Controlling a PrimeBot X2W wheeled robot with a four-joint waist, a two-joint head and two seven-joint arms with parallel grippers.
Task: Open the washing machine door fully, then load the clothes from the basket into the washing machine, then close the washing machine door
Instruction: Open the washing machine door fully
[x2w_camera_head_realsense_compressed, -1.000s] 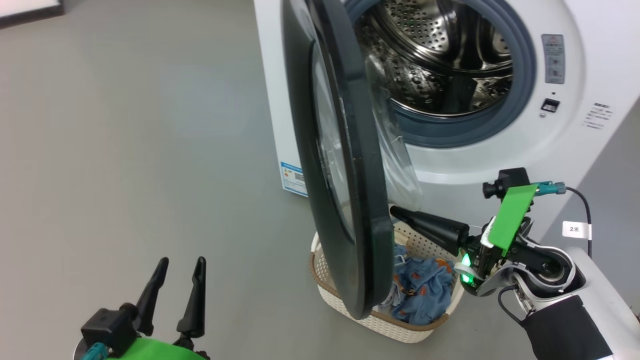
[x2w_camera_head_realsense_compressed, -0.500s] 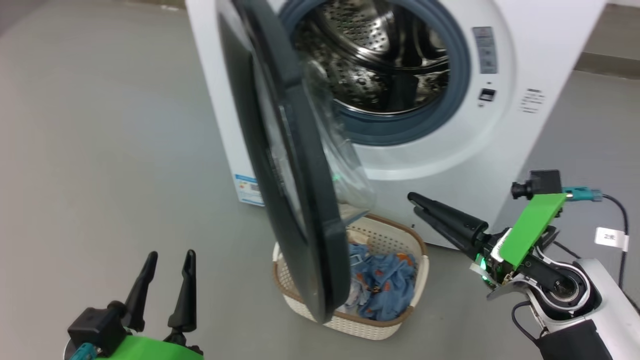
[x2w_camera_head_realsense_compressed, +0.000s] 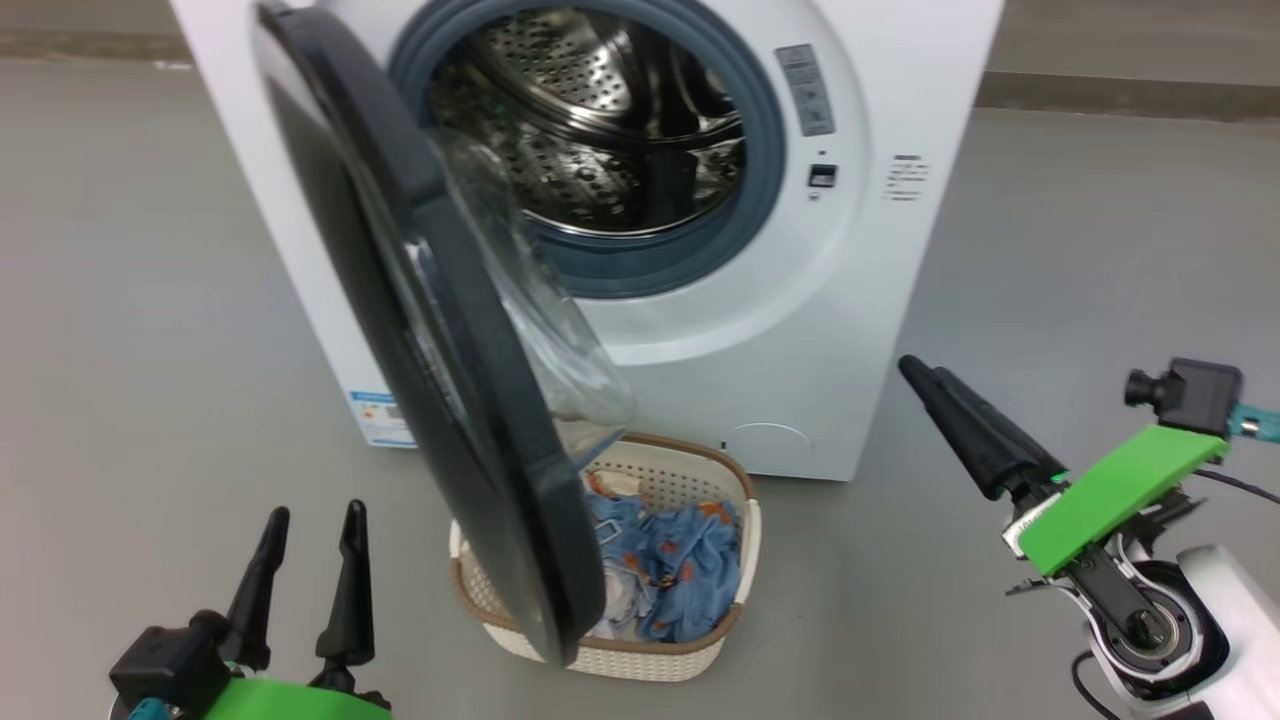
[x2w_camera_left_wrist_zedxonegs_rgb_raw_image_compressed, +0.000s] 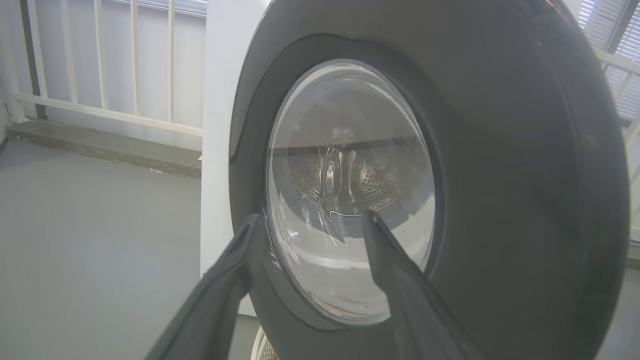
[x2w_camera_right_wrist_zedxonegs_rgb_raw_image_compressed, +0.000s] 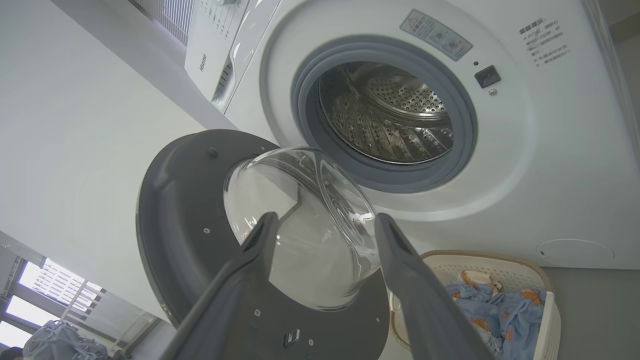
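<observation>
The white washing machine (x2w_camera_head_realsense_compressed: 880, 300) stands with its steel drum (x2w_camera_head_realsense_compressed: 600, 130) exposed. Its black washing machine door (x2w_camera_head_realsense_compressed: 450, 400) is swung out toward me, edge-on, its glass bowl (x2w_camera_right_wrist_zedxonegs_rgb_raw_image_compressed: 300, 225) bulging inward. The door hangs over the cream basket (x2w_camera_head_realsense_compressed: 640, 660), hiding its left part. Blue bear-print clothes (x2w_camera_head_realsense_compressed: 680, 570) lie in the basket. My left gripper (x2w_camera_head_realsense_compressed: 315, 510) is open at lower left, facing the door's outer face (x2w_camera_left_wrist_zedxonegs_rgb_raw_image_compressed: 500, 150). My right gripper (x2w_camera_head_realsense_compressed: 915, 372) is right of the door and basket, touching neither. In the right wrist view its fingers (x2w_camera_right_wrist_zedxonegs_rgb_raw_image_compressed: 400, 260) stand apart with nothing between them.
A blue label (x2w_camera_head_realsense_compressed: 385, 418) marks the machine's lower left corner. Grey floor (x2w_camera_head_realsense_compressed: 150, 350) spreads left and right of the machine. A white railing (x2w_camera_left_wrist_zedxonegs_rgb_raw_image_compressed: 100, 65) stands behind the machine's left side.
The head camera has turned, shifting the whole picture left. My right gripper, shut and close to the door's inner edge a second ago, has opened and drawn away to the right.
</observation>
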